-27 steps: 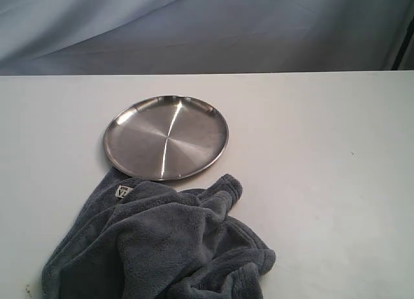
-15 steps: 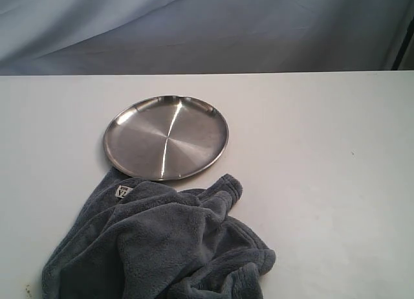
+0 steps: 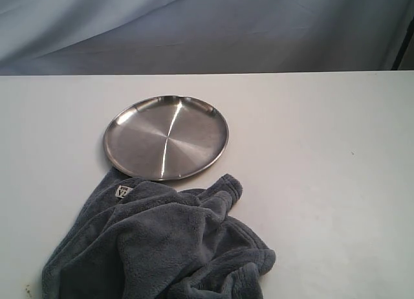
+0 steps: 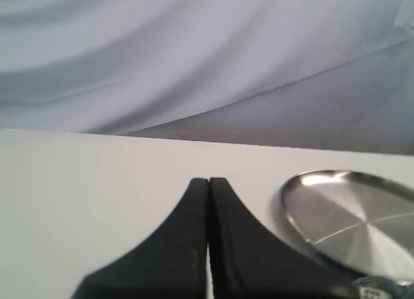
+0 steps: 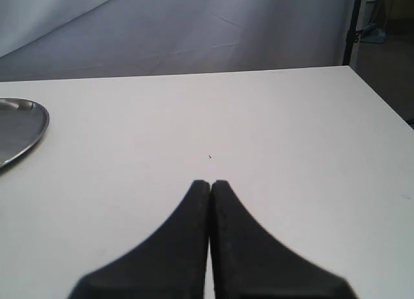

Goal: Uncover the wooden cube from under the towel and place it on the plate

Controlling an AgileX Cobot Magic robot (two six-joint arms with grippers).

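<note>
- the towel (image 3: pixel 162 247) lies bunched in the lower left of the exterior view, and its heap runs off the bottom edge of the frame. its white label (image 3: pixel 123 191) faces up near the plate.
- the plate (image 3: pixel 165 138) sits left of centre on the white table (image 3: pixel 323 182), bare. the towel's far edge meets its near rim, though whether it touches or tucks under cannot be told.
- the wooden cube shows in no view. it is presumably under the folds, but where exactly is unclear.
- the left gripper (image 4: pixel 208 182) has its jaws pressed together with nothing between them. the right gripper (image 5: pixel 210 184) is the same, closed and empty over bare table.
- neither arm appears in the exterior view, so the uncovering looks not yet begun.
- risk: a deep pinch could catch the hidden cube with the fleece and fling it.
- risk: a pull toward the upper left could drape cloth over the plate or nudge it, since the two meet.
- risk: a shallow pinch may slip off the plush pile.
- risk: dragging toward the bottom of the frame could carry the cube out of sight.
</note>
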